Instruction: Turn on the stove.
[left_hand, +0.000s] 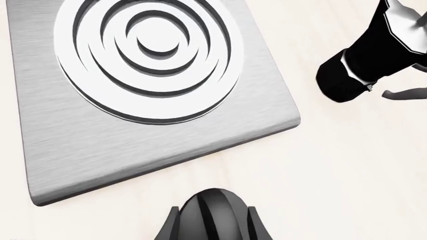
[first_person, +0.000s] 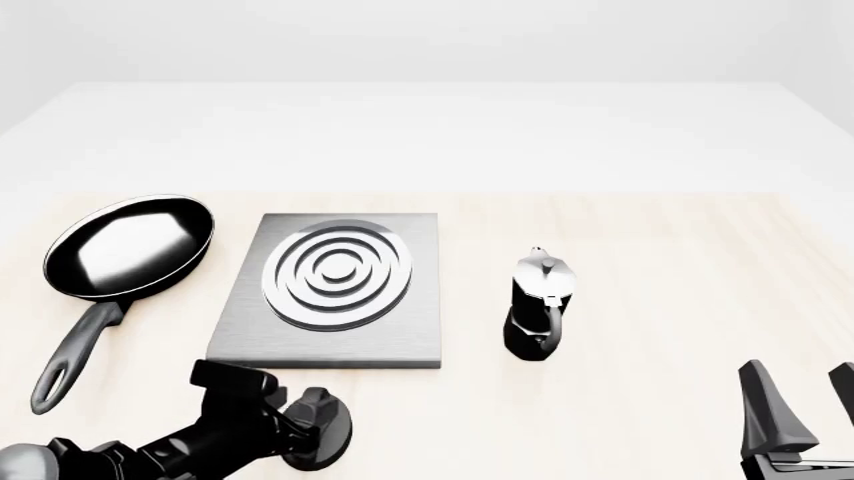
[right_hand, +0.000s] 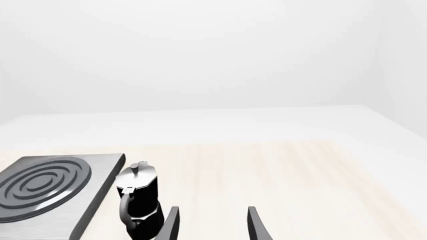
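1. Brushed grey metal stove (first_person: 334, 330) sits flat on the pale wood table (first_person: 641, 260), left of centre in the front view, with its silver burner rings (first_person: 336, 274) toward the far half of the slab.
2. Its small black round knob (left_hand: 212, 217) with the raised ridge shows up right at the edge of the left wrist view, just off the near edge of the slab, with the left gripper's fingers (left_hand: 172, 225) on either side of it.
3. From the front, the left gripper (first_person: 316, 428) sits right below the stove's near edge, arm coming in from the lower left corner. It looks clamped around the knob, fingers hugging both flanks, though honestly the contact itself is hard to make out.
4. Moka pot (first_person: 539, 303), black and silver, stands upright just right of the stove, a clear gap between them. The right wrist view has it right beside the slab's edge too.
5. Black frying pan (first_person: 128, 243) lies left of the stove, not touching it, with the handle (first_person: 78, 350) pointing back toward the near side.
6. Right gripper (first_person: 801, 415) is parked at the lower right, well apart from everything, fingers spread with nothing between them.
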